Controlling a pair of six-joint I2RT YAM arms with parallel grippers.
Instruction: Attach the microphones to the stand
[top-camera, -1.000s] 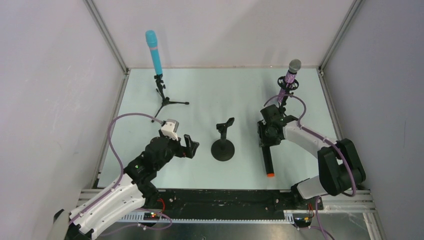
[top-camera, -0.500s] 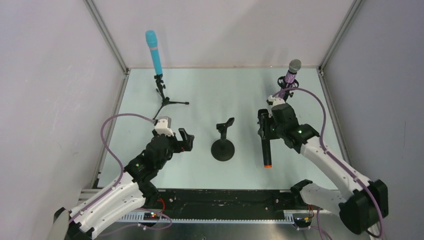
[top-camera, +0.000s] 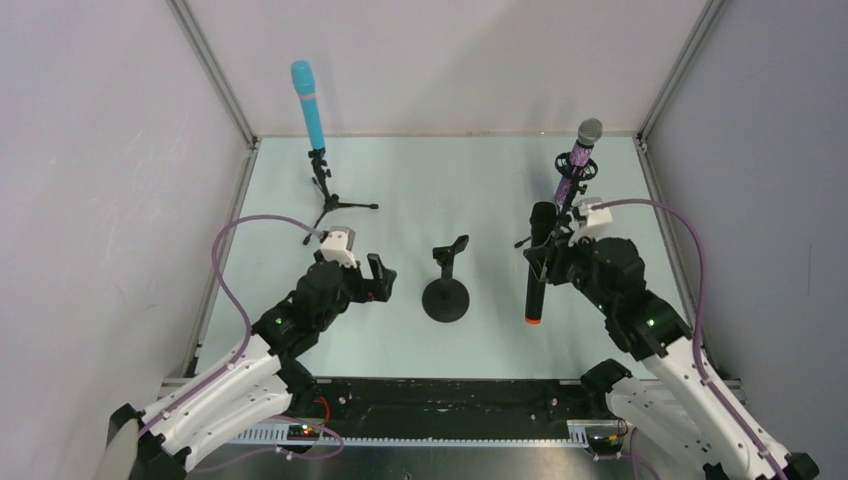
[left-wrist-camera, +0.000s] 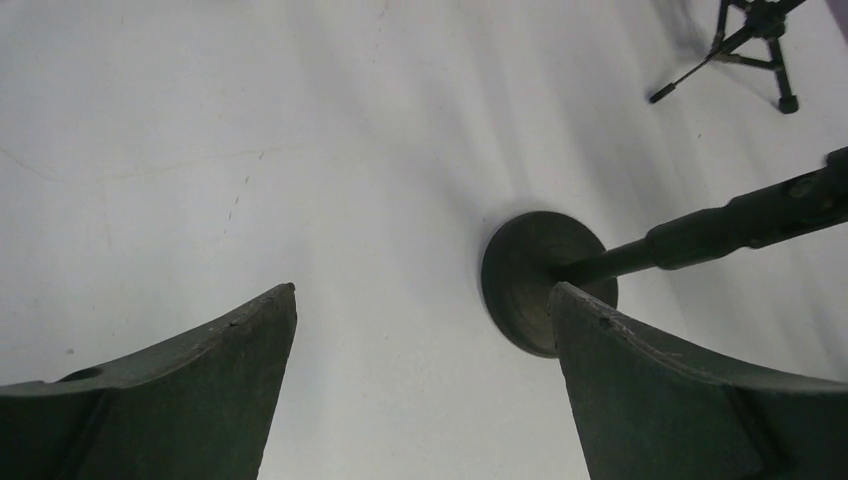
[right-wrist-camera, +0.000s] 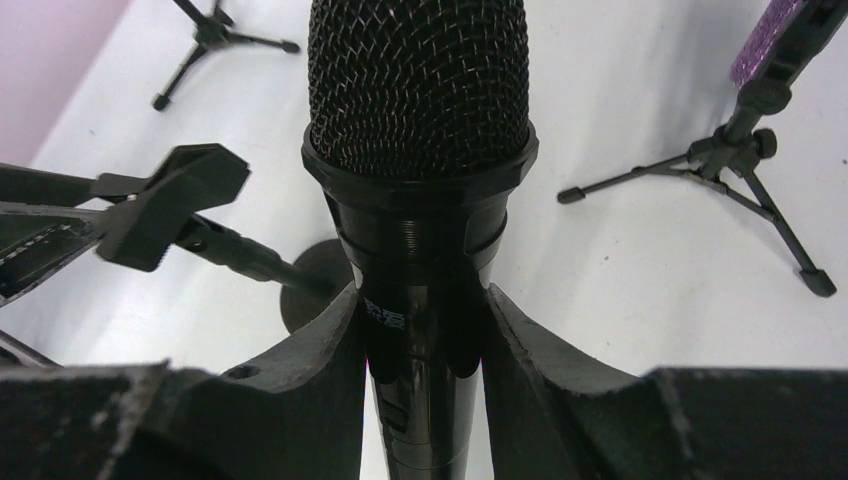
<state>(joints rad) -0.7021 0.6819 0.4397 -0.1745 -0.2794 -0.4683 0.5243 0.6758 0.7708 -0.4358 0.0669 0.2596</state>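
My right gripper (top-camera: 548, 262) is shut on the black microphone (top-camera: 537, 262), which has an orange end, and holds it upright above the table; in the right wrist view (right-wrist-camera: 420, 300) its mesh head (right-wrist-camera: 418, 85) points up between my fingers. The empty round-base stand (top-camera: 446, 283) with its clip is in the middle and also shows in the right wrist view (right-wrist-camera: 180, 205). My left gripper (top-camera: 378, 283) is open and empty just left of that stand (left-wrist-camera: 545, 280). The light blue microphone (top-camera: 309, 104) and the purple microphone (top-camera: 578, 157) sit on tripod stands at the back.
The blue microphone's tripod (top-camera: 330, 200) stands back left, the purple one's tripod (right-wrist-camera: 745, 170) back right beside my right arm. Grey enclosure walls and metal frame posts (top-camera: 215, 75) bound the table. A black rail (top-camera: 440, 395) runs along the near edge.
My right gripper has lifted the black microphone off the table and turned it upright, head up. The right arm has swung out and up. My left gripper has shifted slightly.
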